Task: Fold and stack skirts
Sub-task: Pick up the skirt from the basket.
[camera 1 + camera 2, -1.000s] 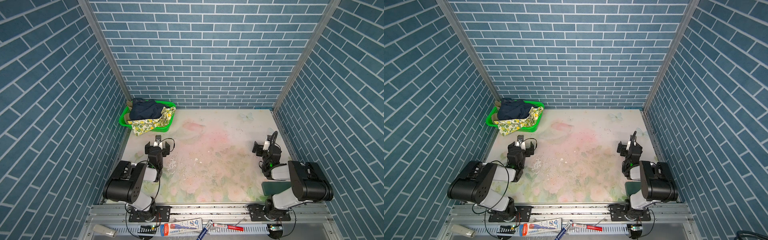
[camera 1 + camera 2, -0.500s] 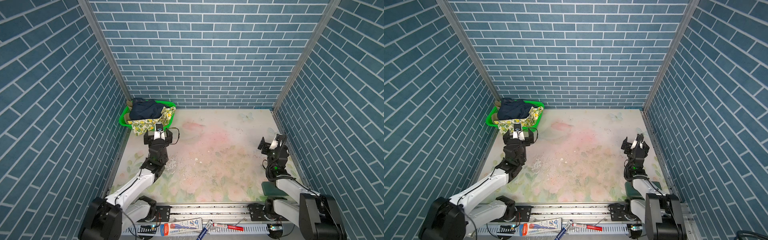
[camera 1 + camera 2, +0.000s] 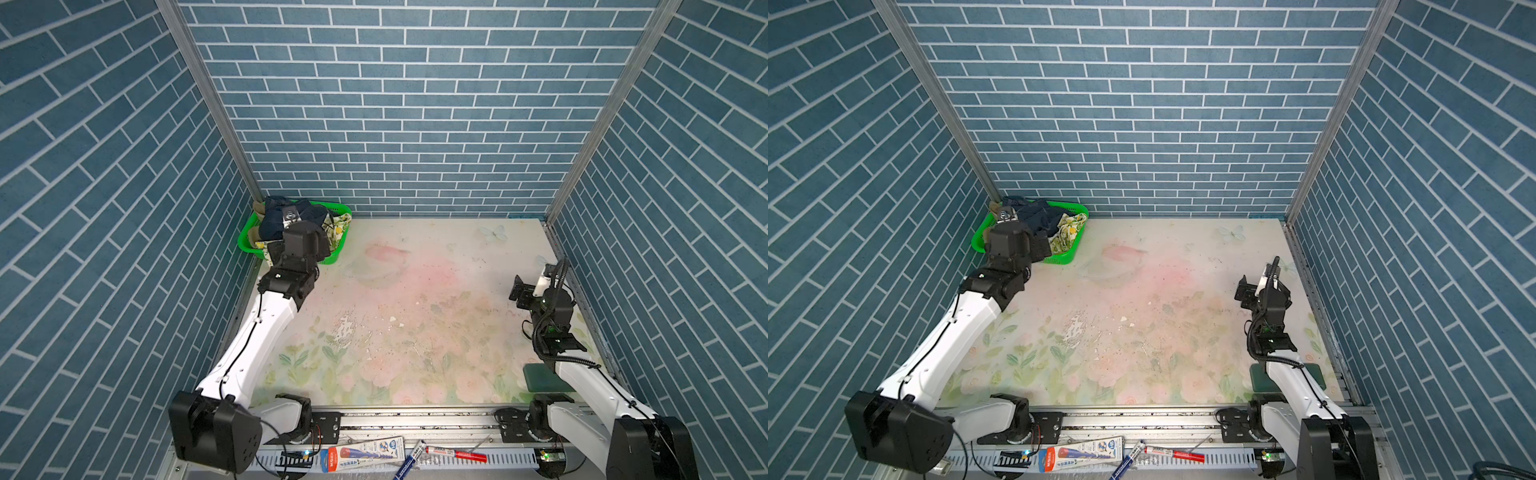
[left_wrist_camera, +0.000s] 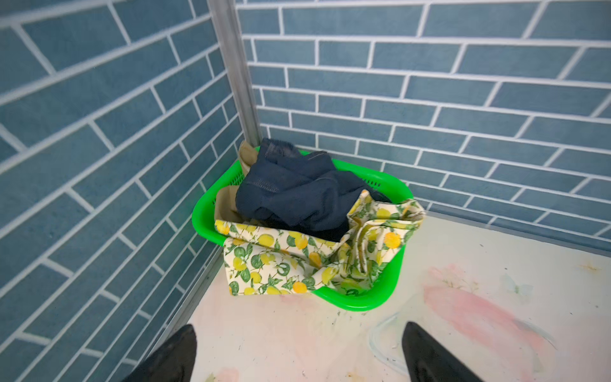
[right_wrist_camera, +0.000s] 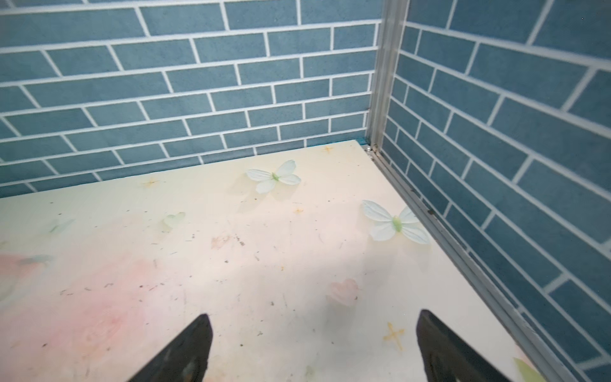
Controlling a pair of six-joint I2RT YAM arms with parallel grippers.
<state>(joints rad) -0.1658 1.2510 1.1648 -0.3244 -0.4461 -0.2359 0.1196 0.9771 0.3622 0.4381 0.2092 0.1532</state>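
Skirts crammed in green basket, cornered between brick walls.

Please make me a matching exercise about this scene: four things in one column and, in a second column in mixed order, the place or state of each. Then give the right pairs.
Column A
1. denim skirt
2. lemon-print skirt
3. khaki skirt
4. right gripper

Column B
a. open, above the table, far from the basket
b. on top, inside the basket
c. mostly buried under the others, on the wall side
d. drapes over the basket's rim

Pairs: 1-b, 2-d, 3-c, 4-a
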